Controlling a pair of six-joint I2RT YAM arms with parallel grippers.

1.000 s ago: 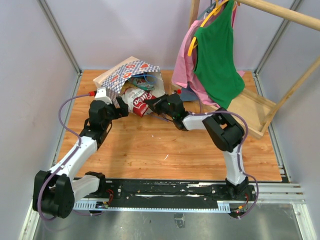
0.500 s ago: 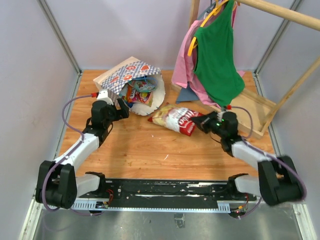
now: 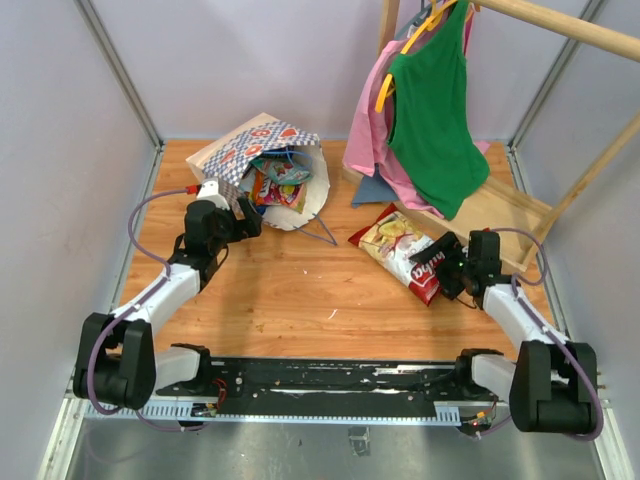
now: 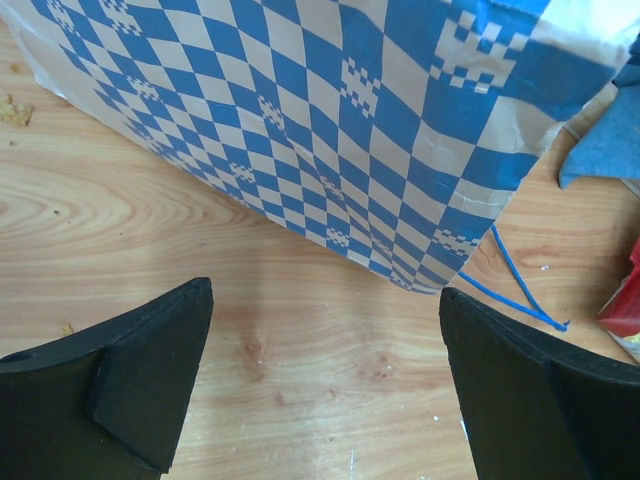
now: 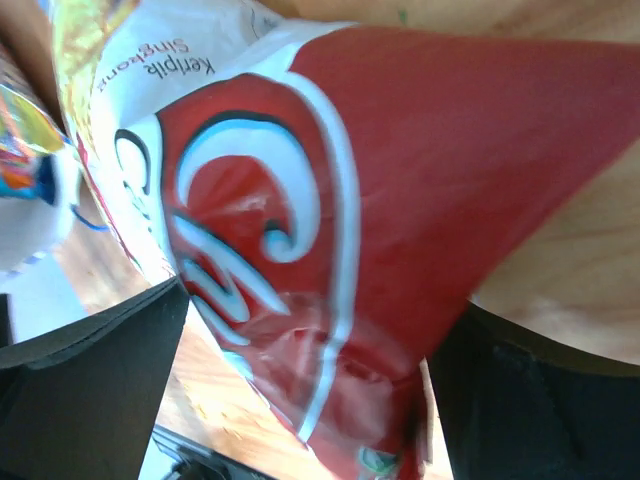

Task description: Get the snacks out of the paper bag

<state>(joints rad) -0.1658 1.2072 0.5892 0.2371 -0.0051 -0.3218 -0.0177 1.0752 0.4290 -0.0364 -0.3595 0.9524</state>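
The right pincer (image 3: 448,268) stands spread wide, its 2 black fingers (image 5: 100,385) on either side of the red end of a red-and-white packet (image 3: 398,243). The foil fills the gap between them in the wrist view, and I cannot tell whether either finger touches it. This packet lies flat on the wooden table (image 3: 300,290), outside the bag and right of the middle. Its yellow end points far-left, its red end near-right, and it sits just in front of the base of a wooden rack (image 3: 505,215).

The left pincer (image 3: 243,217) is spread as well, with its 2 fingers (image 4: 140,370) far apart over bare wood and nothing between them. Just ahead of it lies the paper bag (image 3: 240,150), on its side in the far-left part of the table. Its blue-and-white checked wall faces the left wrist camera and its mouth opens to the right. Several colourful packets (image 3: 277,186) show bunched together inside the mouth. A thin blue cord handle (image 3: 322,232) trails from the mouth onto the wood.

Farther right, a green top (image 3: 435,120) and a pink top (image 3: 365,140) hang from the rack. A grey-blue cloth (image 3: 368,190) lies below them, between bag and rack.
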